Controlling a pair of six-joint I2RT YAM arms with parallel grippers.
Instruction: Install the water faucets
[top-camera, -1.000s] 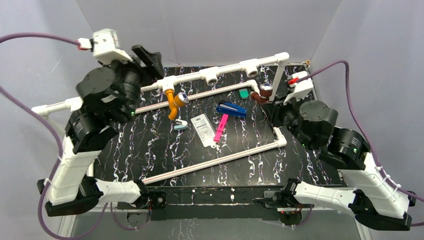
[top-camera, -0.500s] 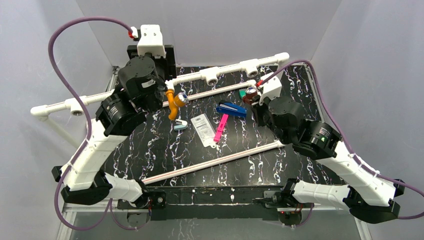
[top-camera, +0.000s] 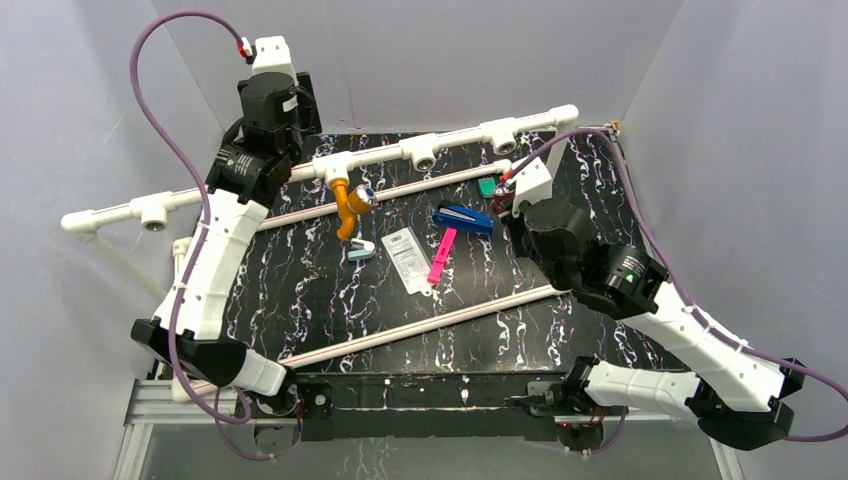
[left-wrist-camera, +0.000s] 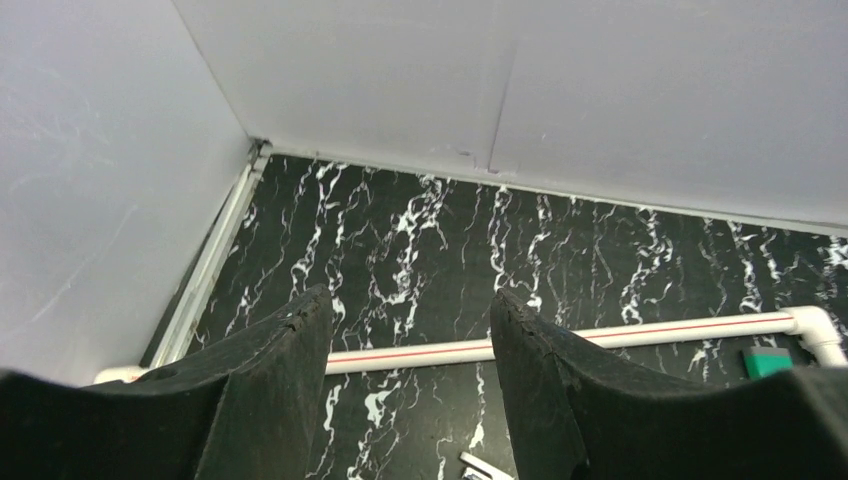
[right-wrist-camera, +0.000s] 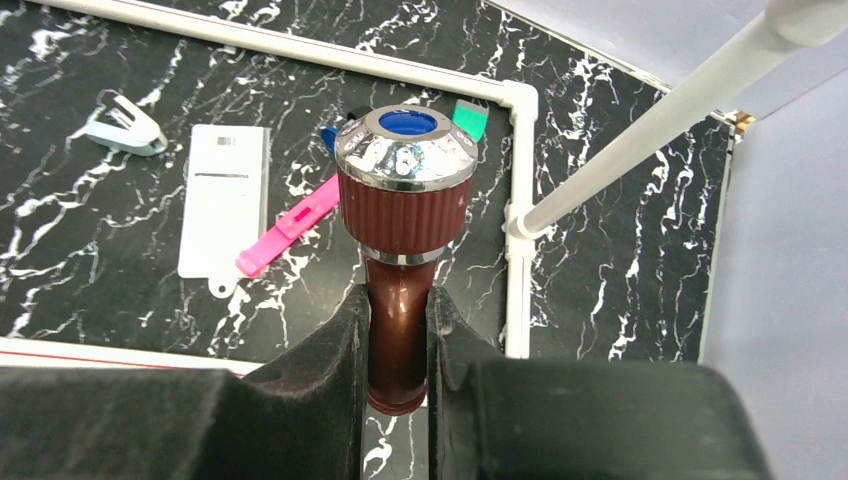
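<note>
The orange faucet (top-camera: 347, 207) with its silvery knob hangs from a tee of the white pipe run (top-camera: 455, 138) at the back. My right gripper (right-wrist-camera: 398, 295) is shut on the stem of the dark brown faucet (right-wrist-camera: 400, 215), chrome knob with blue cap pointing away from me, above the table. From above it (top-camera: 505, 203) sits right of the blue stapler, and the brown faucet is mostly hidden under the wrist. My left gripper (left-wrist-camera: 410, 310) is open and empty, raised at the far left corner (top-camera: 303, 105), well apart from the orange faucet.
On the black marble table (top-camera: 330, 300) lie a blue stapler (top-camera: 462, 218), a pink strip (top-camera: 441, 255), a white card (top-camera: 403, 255), a green piece (top-camera: 487, 187) and a small pale clip (top-camera: 360, 250). Red-striped white pipes (top-camera: 420, 325) cross the front and middle.
My left arm swung down and back to the far left corner. My right gripper lowered the brown faucet a little, beside the stapler.
</note>
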